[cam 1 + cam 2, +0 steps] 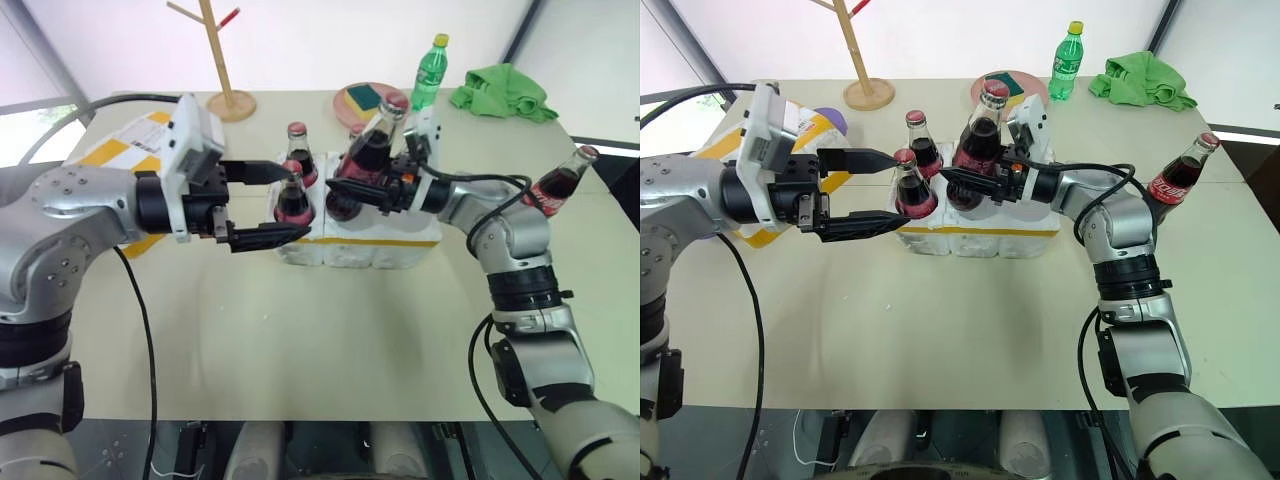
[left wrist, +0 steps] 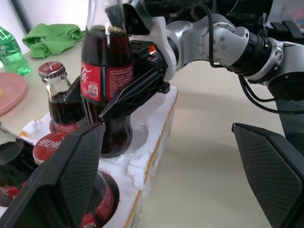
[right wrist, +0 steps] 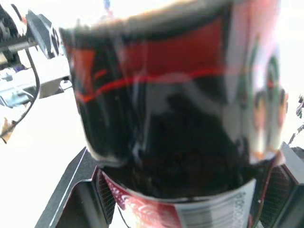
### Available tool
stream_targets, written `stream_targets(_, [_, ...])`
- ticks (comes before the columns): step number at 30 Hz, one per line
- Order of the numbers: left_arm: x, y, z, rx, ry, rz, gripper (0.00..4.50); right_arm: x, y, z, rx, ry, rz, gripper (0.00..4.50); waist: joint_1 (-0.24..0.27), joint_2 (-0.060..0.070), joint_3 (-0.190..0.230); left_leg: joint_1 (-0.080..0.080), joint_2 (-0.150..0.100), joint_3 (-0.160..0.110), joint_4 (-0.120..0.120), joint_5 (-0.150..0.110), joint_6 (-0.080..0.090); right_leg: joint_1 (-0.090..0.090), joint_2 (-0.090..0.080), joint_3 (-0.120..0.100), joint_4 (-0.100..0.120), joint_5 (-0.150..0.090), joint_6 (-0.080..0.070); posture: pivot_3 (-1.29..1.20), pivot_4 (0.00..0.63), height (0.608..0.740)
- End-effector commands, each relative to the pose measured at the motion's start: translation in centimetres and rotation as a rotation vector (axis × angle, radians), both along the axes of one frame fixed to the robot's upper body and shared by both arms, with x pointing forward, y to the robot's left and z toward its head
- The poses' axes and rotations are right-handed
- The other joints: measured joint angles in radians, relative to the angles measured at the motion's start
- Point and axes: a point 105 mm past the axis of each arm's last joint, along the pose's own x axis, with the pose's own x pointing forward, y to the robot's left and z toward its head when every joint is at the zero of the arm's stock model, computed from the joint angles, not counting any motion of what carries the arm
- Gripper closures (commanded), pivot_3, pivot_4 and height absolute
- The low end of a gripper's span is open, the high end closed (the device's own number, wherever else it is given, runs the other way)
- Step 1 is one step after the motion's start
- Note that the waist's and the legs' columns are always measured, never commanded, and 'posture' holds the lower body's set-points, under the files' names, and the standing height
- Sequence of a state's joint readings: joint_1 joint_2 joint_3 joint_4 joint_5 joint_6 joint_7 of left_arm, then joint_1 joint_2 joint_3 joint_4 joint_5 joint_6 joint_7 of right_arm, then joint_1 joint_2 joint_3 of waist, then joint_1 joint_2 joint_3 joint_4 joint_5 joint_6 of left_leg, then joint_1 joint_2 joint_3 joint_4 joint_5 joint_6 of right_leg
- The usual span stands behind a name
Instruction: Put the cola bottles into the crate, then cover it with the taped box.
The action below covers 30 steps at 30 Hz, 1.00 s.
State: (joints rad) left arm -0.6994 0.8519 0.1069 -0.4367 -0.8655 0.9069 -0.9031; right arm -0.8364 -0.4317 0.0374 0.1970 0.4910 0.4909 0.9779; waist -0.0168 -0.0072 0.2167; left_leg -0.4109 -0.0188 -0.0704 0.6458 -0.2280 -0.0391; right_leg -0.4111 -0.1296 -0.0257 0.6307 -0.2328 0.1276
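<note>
I have the right gripper (image 1: pixel 372 185) clamped on a cola bottle (image 1: pixel 368 155), holding it tilted over the crate (image 1: pixel 360 245); from the left wrist view its base sits at a well near the crate's edge, though I cannot tell whether it is fully seated. My left gripper (image 1: pixel 270 203) hangs with its fingers wide apart and nothing between them, just beside the crate's left end, pointing toward the right gripper. Two bottles already stand upright in wells at that left end, a near one (image 1: pixel 293 200) and a far one (image 1: pixel 299 150), and the left wrist view shows another red cap (image 2: pixel 47 145) low in the crate. One more bottle (image 1: pixel 556 185) stands apart on the counter (image 1: pixel 300 340), out past my right arm. The taped box (image 1: pixel 125 150) lies on the counter behind my left arm, largely hidden by it. At the far edge I see a green bottle (image 1: pixel 429 72), a green cloth (image 1: pixel 503 92), a pink plate (image 1: pixel 362 100) and a wooden stand (image 1: pixel 225 60).
</note>
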Motion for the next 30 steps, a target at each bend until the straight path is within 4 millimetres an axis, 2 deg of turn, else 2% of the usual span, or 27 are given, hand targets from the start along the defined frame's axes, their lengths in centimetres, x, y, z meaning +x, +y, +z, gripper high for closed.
stream_targets(1, [-0.4,0.3,1.1,-0.012,-0.053,0.005,0.00,0.1,-0.8,0.1,-0.027,-0.028,-0.025,1.62,0.000,0.000,0.000,0.001,0.000,0.000,0.000,0.000,0.000,0.001,0.000,0.000,0.000,0.000,0.000,0.00,0.150,0.740])
stream_targets(5, [-0.3,0.2,1.0,-0.012,-0.052,0.003,0.00,0.1,-1.7,0.5,-0.017,-0.018,-0.039,1.62,0.002,0.000,0.000,0.001,0.000,0.000,0.001,0.000,0.000,0.001,0.000,0.000,0.000,0.000,0.000,0.00,0.150,0.740])
stream_targets(21, [0.0,0.0,1.2,-0.013,-0.061,-0.004,0.00,-0.5,-2.7,-0.5,-0.081,0.018,0.002,1.62,0.002,0.000,0.000,0.000,0.000,0.000,0.000,0.000,0.000,0.001,0.000,0.000,0.000,0.000,0.000,0.00,0.150,0.740])
stream_targets(25, [0.0,0.0,1.2,-0.011,-0.060,-0.006,0.00,-0.1,-1.9,-1.4,-0.128,0.006,0.007,1.62,0.003,0.000,0.000,0.000,0.000,0.000,-0.001,0.000,0.000,0.001,0.000,0.000,-0.001,0.000,0.000,0.00,0.150,0.740])
stream_targets(30, [0.1,-0.1,1.2,-0.011,-0.064,-0.011,0.00,0.9,0.2,-2.9,-0.202,-0.001,0.018,1.62,-0.002,0.000,0.000,0.000,0.000,0.000,0.000,0.000,0.000,0.001,0.000,0.000,0.000,0.000,0.000,0.00,0.150,0.740])
